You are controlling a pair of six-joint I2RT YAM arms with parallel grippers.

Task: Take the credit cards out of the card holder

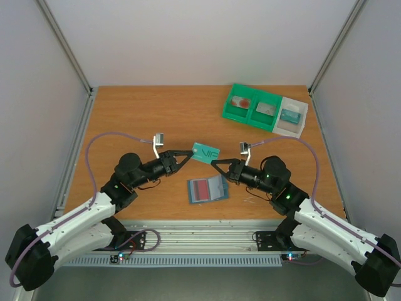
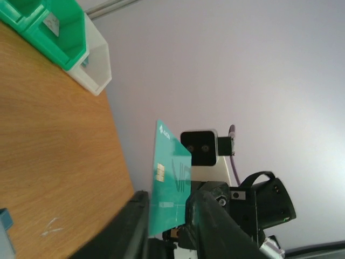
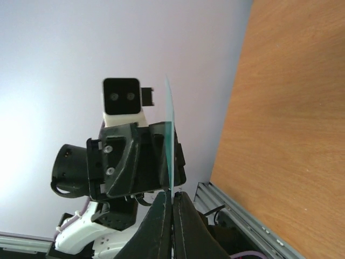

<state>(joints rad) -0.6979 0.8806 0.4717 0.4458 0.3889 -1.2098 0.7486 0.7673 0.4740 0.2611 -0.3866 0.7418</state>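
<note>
The blue-grey card holder (image 1: 216,188) lies open on the table between the two arms. A red credit card (image 1: 200,187) shows in its left half. Above and behind it a teal card (image 1: 205,152) hangs in the air. My right gripper (image 1: 213,163) is shut on the teal card's (image 3: 168,135) lower edge, seen edge-on in the right wrist view with the right gripper (image 3: 172,195) pinching it. My left gripper (image 1: 189,156) is at the card's left corner. In the left wrist view the left gripper (image 2: 170,195) stands open, with the teal card (image 2: 170,183) between the spread fingers.
A green two-compartment tray (image 1: 235,115) sits at the back right, holding a reddish item (image 1: 240,101) and a grey piece (image 1: 266,108). A white tray (image 1: 296,129) adjoins it with a teal piece (image 1: 290,115). The metal rail (image 1: 200,241) runs along the near edge.
</note>
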